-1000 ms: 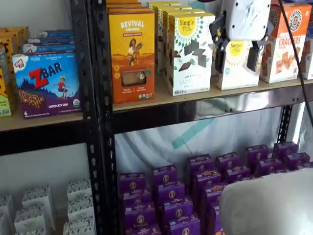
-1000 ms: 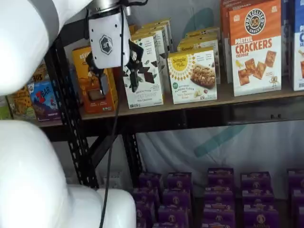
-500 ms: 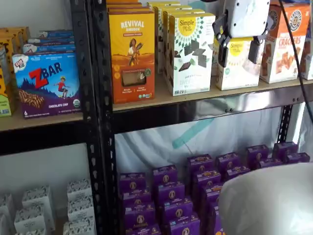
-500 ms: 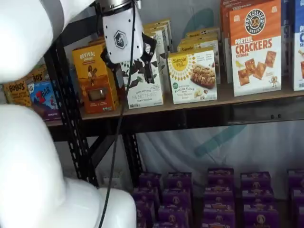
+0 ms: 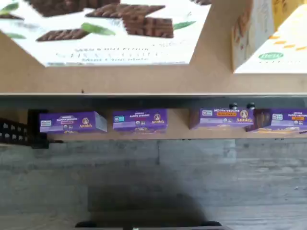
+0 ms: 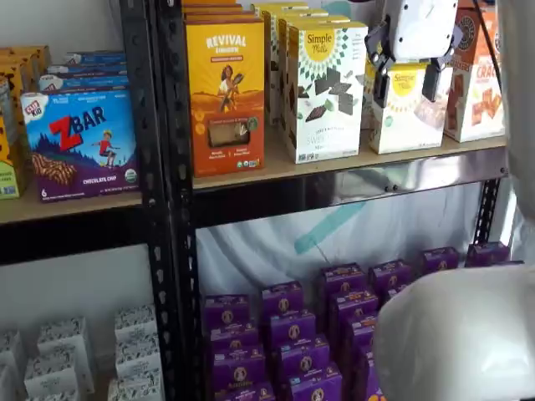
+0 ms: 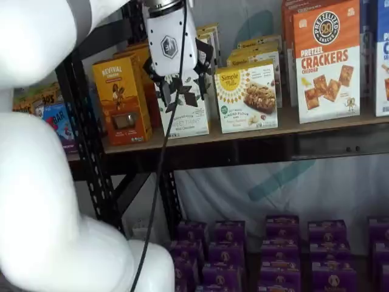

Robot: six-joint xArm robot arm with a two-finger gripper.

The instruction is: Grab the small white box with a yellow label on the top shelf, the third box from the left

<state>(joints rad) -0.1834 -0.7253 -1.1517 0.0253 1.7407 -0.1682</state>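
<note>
Hanging before the top shelf (image 6: 351,167), the gripper (image 6: 407,83) had its two black fingers spread wide with nothing between them. The small white box (image 7: 247,97) (Simple Mills, almond flour) stood upright on that shelf, between the taller Sweet Thins box (image 6: 326,90) and the Pretzel Crackers box (image 7: 327,61).

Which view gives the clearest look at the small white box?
A shelf view shows the small white box best: its whole front and yellow label are unobstructed. In the other shelf view the gripper overlaps it. The wrist view catches only a corner.
</note>
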